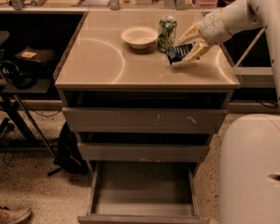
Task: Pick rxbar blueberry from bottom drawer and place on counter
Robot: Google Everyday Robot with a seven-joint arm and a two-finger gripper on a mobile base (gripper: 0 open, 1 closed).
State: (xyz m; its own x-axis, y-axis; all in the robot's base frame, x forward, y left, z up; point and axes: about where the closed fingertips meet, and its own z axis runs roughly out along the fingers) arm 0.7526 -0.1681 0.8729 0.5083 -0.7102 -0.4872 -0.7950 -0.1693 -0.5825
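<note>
The rxbar blueberry [174, 54], a dark wrapper with pale print, is tilted with its lower edge on the counter [102, 59], right of centre. My gripper [182, 49] reaches in from the right. Its pale fingers [192, 31] are opening around the bar's right end, just right of the green can. The bottom drawer [141, 217] is pulled out at floor level and nothing shows inside it.
A green patterned can [167, 31] and a white bowl [139, 36] stand on the counter just left of the bar. The two upper drawers [140, 119] are shut. My white base [254, 171] fills the lower right. A dark desk with cables [18, 73] stands on the left.
</note>
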